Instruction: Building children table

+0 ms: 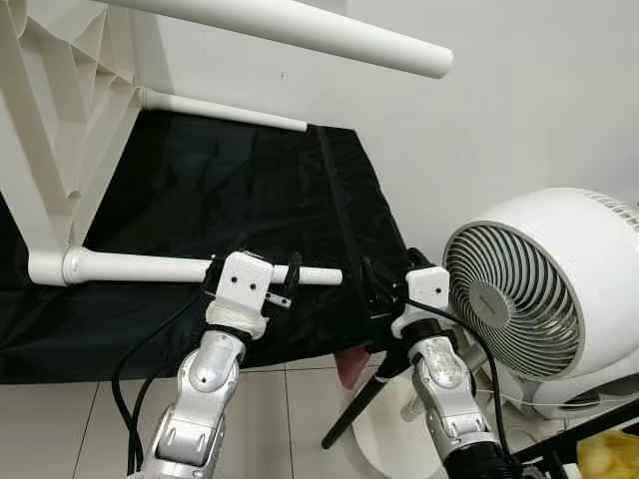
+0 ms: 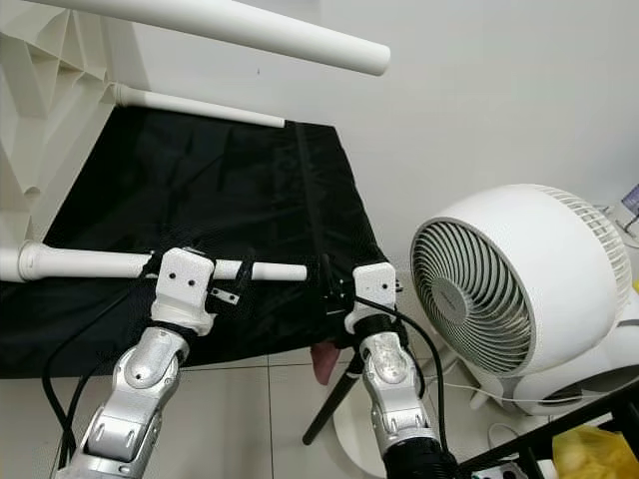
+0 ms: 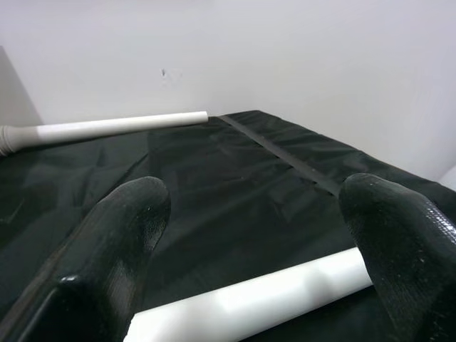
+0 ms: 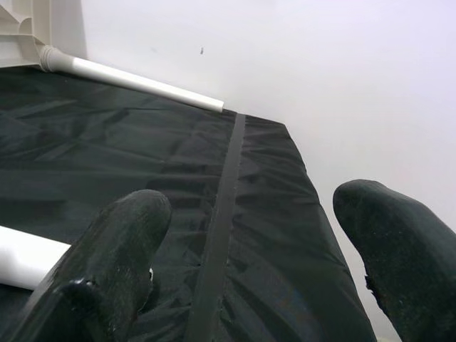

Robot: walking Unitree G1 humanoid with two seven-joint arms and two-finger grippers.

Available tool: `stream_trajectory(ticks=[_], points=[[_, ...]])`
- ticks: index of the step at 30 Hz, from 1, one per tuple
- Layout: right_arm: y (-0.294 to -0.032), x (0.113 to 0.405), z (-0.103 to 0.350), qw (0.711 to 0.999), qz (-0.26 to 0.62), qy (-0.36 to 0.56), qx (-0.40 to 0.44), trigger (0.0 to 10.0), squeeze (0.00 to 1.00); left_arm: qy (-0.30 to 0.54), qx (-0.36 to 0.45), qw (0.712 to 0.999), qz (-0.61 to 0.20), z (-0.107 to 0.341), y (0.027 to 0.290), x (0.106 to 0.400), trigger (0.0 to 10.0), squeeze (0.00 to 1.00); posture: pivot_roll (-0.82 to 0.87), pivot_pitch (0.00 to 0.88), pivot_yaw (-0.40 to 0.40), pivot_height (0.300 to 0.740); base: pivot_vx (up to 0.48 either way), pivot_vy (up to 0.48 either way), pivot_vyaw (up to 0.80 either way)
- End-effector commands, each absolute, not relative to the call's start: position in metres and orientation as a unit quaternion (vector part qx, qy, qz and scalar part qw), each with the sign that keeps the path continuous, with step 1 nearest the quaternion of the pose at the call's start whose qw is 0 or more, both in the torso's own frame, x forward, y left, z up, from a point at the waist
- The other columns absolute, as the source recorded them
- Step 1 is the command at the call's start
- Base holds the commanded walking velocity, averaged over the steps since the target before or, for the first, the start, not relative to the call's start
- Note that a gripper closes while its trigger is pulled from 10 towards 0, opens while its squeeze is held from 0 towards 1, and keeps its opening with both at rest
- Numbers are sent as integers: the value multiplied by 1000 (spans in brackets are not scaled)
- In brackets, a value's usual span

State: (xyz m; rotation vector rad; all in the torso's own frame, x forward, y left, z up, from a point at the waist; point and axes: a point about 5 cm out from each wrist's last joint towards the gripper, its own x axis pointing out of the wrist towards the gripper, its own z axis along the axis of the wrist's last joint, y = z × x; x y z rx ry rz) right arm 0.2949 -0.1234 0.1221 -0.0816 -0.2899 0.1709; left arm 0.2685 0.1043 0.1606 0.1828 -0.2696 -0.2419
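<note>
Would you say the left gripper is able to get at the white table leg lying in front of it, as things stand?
Probably yes. The left gripper is open, with its fingers on either side of the white table leg.

White table (image 1: 60, 130) on side, legs (image 1: 150, 267) horizontal

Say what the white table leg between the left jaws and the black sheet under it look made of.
Table leg: likely moulded plastic, smooth with a soft sheen. Black sheet: thin woven fabric, probably nylon, creased and faintly glossy, with a stitched strip.
</note>
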Motion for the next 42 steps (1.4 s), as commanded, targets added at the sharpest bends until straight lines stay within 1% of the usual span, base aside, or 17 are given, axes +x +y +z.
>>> stream_trajectory(ticks=[1,12,31,35,42], points=[[-127,295,120,987,77,-137,-41,10000,0,-120,81,983,-109,157,103,270,10000,0,87,47,-174,740,0,0,0],[-127,296,120,987,74,-137,-40,10000,0,-105,68,986,-107,154,104,272,10000,0,86,47,-170,740,0,0,0],[-126,299,122,987,68,-139,-37,10000,0,-102,72,987,-103,156,103,277,10000,0,88,44,-161,740,0,451,0],[-126,299,121,987,66,-139,-36,10000,0,-119,89,984,-101,160,103,276,10000,0,90,42,-158,740,0,0,0],[-124,299,120,988,67,-138,-35,10000,0,-120,97,983,-99,160,102,276,10000,0,94,40,-158,740,0,0,0]])
